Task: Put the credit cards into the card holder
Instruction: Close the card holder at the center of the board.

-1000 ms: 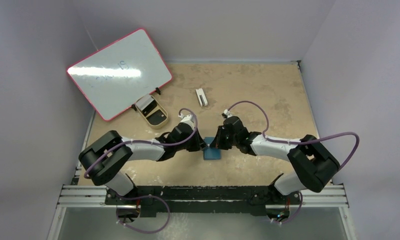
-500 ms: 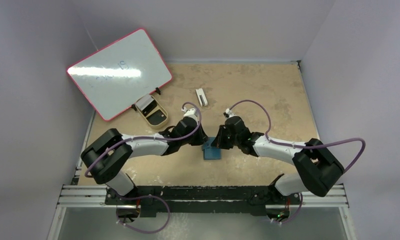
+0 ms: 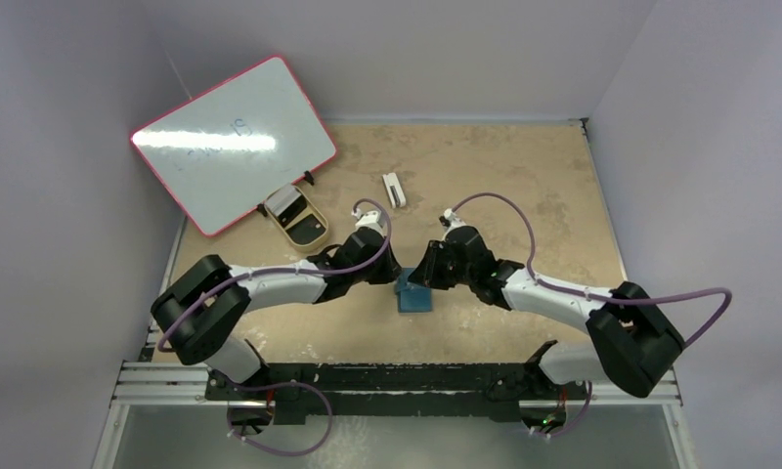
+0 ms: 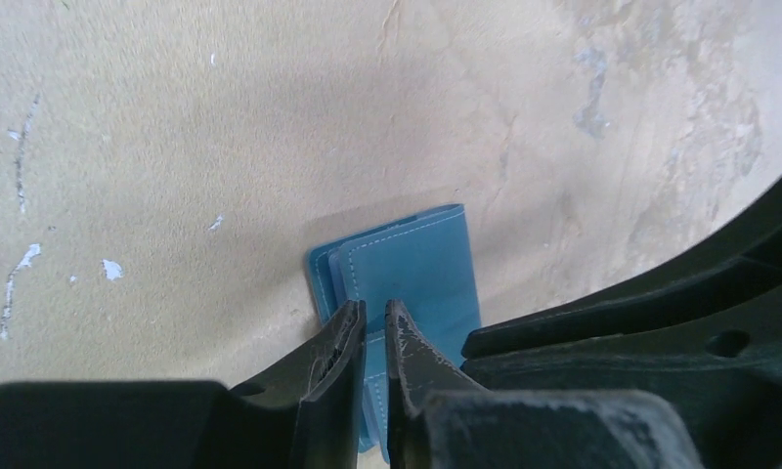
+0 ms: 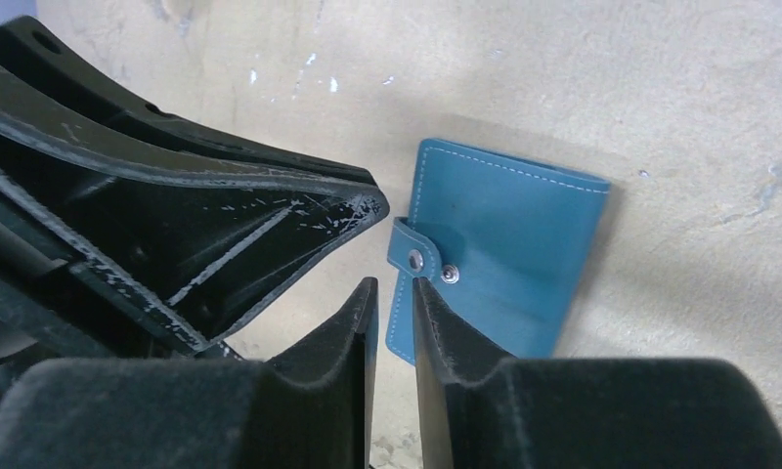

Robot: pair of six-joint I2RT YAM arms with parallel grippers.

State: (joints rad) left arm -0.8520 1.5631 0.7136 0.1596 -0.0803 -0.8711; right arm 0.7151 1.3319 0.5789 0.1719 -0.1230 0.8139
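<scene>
The teal-blue card holder lies closed on the table between my two grippers, its strap unsnapped. My left gripper hangs just above the holder's left edge, jaws shut with only a thin slit and nothing between them. My right gripper is also shut and empty, its tips just short of the strap. The left gripper's fingers fill the right wrist view's left side. A grey card and a dark card lie in the tan tray.
The tan-gold tray stands at the back left, beside a pink-rimmed whiteboard. A small white oblong block lies behind the grippers. Grey walls close in the table on three sides.
Both grippers have shifted slightly over the card holder: the left one toward the back, the right one up. The holder has not moved.
</scene>
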